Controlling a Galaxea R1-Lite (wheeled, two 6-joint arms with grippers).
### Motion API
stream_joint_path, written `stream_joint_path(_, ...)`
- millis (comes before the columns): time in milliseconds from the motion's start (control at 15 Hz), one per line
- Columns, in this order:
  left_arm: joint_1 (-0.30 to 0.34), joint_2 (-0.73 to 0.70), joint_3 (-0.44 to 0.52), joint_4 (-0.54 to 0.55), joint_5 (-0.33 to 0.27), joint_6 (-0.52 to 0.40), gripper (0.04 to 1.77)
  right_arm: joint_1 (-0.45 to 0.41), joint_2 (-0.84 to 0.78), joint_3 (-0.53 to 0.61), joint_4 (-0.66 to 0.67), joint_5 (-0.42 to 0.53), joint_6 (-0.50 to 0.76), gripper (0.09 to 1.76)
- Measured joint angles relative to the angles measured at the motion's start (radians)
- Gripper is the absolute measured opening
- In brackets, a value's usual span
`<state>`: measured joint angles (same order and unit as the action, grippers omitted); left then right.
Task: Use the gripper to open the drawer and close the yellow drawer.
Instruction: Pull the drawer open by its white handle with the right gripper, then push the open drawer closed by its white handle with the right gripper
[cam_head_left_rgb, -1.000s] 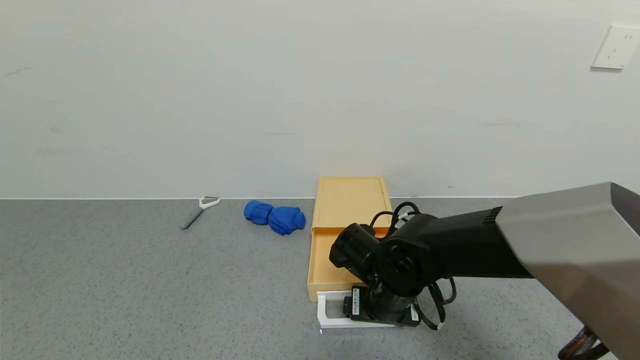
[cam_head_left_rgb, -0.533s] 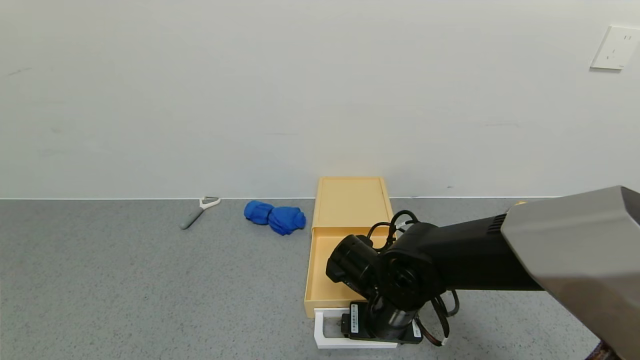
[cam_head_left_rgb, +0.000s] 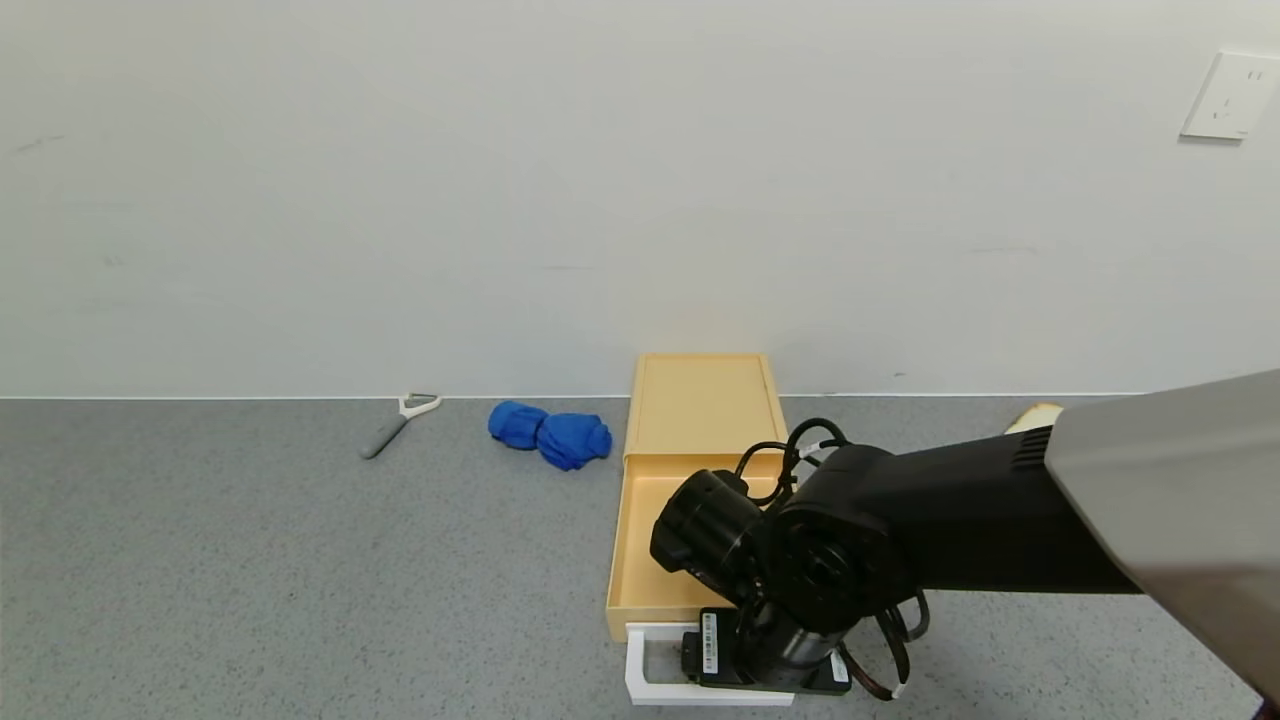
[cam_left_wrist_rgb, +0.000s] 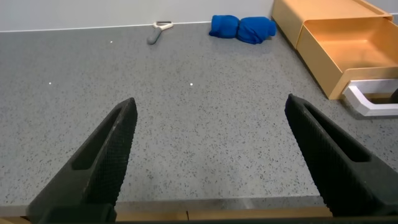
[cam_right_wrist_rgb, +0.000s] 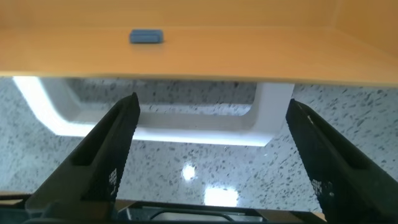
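The pale yellow drawer (cam_head_left_rgb: 650, 540) stands pulled out of its flat yellow box (cam_head_left_rgb: 700, 400), which sits against the wall. Its white loop handle (cam_head_left_rgb: 640, 682) lies at the near end. My right gripper (cam_head_left_rgb: 745, 660) hangs over the handle, mostly hidden under the black wrist and cables. In the right wrist view its fingers (cam_right_wrist_rgb: 106, 155) stand wide apart, with the handle bar (cam_right_wrist_rgb: 186, 134) and the drawer front (cam_right_wrist_rgb: 217, 62) just beyond them. My left gripper (cam_left_wrist_rgb: 211, 155) is open and empty, well above the table's near edge, left of the drawer (cam_left_wrist_rgb: 354, 46).
A blue cloth (cam_head_left_rgb: 550, 432) and a grey peeler (cam_head_left_rgb: 398, 420) lie near the wall left of the box. A bread slice (cam_head_left_rgb: 1035, 415) peeks out behind my right arm. A small grey-blue tab (cam_right_wrist_rgb: 146, 37) sits on the drawer. The grey speckled table stretches left.
The drawer has slid further out of the box toward me. My right gripper has moved back with the handle. The left arm has not moved.
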<state>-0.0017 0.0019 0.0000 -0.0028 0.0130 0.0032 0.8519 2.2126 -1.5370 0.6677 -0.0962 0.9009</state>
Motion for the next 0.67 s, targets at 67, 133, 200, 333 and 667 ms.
stream_joint_path(67,0.000,0.000,0.000,0.000,0.000,0.000,1.72,0.000,-0.009,0.001,0.000,-0.001,-0.001,1.71)
stream_joint_path(133,0.000,0.000,0.000,0.000,0.000,0.000,1.72,0.001,-0.020,0.001,0.000,-0.002,-0.001,1.71)
stream_joint_path(200,0.000,0.000,0.000,0.000,0.000,0.000,1.72,0.002,-0.036,0.001,0.000,-0.002,-0.004,1.71)
stream_joint_path(333,0.000,0.000,0.000,0.000,0.000,0.000,1.72,0.002,-0.080,0.001,0.005,-0.003,-0.013,1.71)
stream_joint_path(667,0.000,0.000,0.000,0.000,0.000,0.000,1.72,-0.009,-0.263,0.019,0.021,-0.004,-0.123,1.71)
